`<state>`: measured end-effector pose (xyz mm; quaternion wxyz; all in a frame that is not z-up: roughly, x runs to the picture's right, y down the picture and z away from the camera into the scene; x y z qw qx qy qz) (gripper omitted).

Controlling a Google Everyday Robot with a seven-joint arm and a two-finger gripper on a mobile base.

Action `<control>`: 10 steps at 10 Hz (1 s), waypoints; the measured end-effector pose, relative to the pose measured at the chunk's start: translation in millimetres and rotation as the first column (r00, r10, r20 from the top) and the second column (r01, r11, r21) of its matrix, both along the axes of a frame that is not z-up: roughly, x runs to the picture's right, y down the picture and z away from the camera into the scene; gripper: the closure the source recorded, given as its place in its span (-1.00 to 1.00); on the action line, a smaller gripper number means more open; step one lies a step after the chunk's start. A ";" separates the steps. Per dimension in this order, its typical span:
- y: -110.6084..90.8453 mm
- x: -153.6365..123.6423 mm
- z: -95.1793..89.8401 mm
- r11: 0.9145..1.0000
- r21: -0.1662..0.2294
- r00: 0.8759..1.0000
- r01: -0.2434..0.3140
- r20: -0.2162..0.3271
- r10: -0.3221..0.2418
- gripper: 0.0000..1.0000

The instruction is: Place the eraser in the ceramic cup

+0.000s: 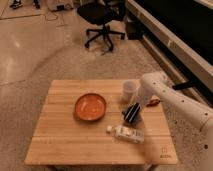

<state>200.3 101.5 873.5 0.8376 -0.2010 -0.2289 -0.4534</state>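
The ceramic cup [130,90] is small, white and upright near the far right of the wooden table [60,140]. My gripper [133,113] hangs at the end of the white arm [165,92], just in front of the cup and slightly to its right. It is shut on the eraser [132,114], held tilted a little above the table top. The eraser is outside the cup.
An orange bowl [91,106] sits mid-table, left of the gripper. A clear plastic bottle [125,133] lies on its side in front of the gripper. A small red-brown object [154,102] lies by the right edge. An office chair [102,22] stands beyond the table.
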 end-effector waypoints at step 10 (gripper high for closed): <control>-130.8 52.7 -16.2 0.979 0.198 0.998 -0.053 -0.028 0.060 0.81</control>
